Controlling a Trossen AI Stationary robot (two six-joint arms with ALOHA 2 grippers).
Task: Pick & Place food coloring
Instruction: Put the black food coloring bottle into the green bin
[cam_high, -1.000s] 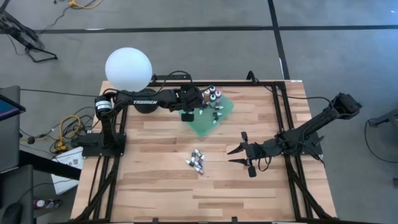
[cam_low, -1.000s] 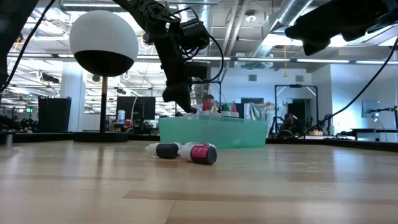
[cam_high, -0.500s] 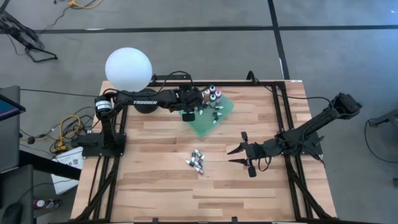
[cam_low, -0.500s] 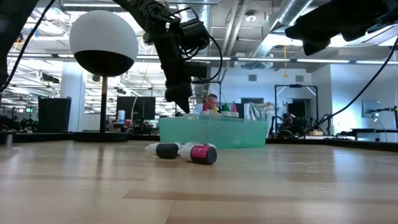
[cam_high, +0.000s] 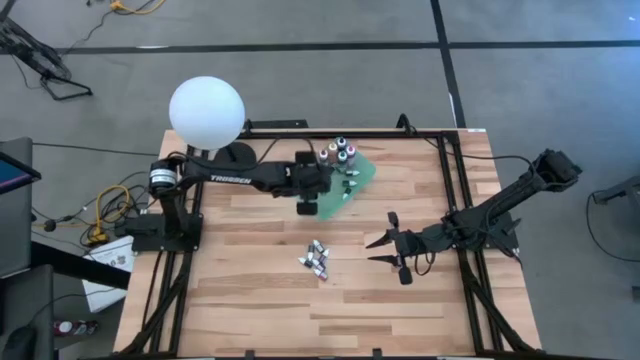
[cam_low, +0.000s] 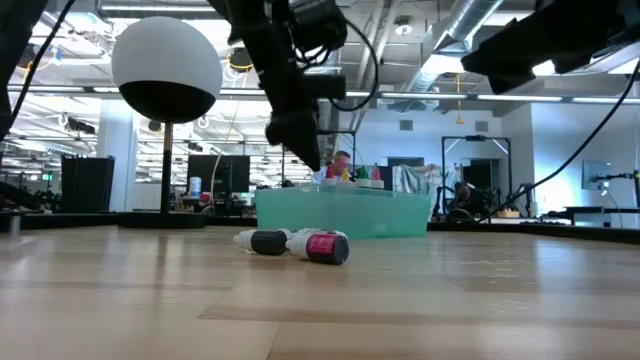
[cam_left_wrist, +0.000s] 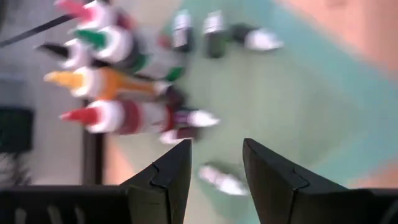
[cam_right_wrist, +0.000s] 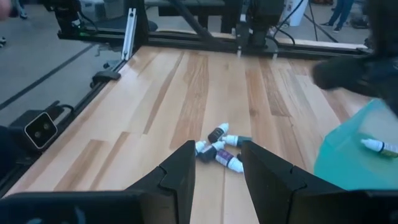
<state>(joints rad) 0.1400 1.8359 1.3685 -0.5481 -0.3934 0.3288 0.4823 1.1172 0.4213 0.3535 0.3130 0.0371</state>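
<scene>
Several food coloring bottles (cam_high: 340, 153) stand upright at the far edge of a green square (cam_high: 345, 185), and a few more (cam_left_wrist: 214, 37) lie on it. Another small heap of bottles (cam_high: 316, 260) lies on the wood near the table's middle, also seen low down (cam_low: 300, 244). My left gripper (cam_high: 308, 203) hovers open over the green square's left corner, pointing steeply down. A small bottle (cam_left_wrist: 221, 179) lies on the green below its fingers. My right gripper (cam_high: 385, 245) hangs open and empty to the right of the heap.
A white globe lamp (cam_high: 207, 110) on a black foot stands at the table's far left. Black frame rails (cam_high: 450, 190) run along the table's edges. Bare wood lies around the heap of bottles and toward the near edge.
My left gripper has swung from the standing bottles at the far edge toward the table's near edge, to the green square's left corner. The bottles and my right arm have stayed where they were.
</scene>
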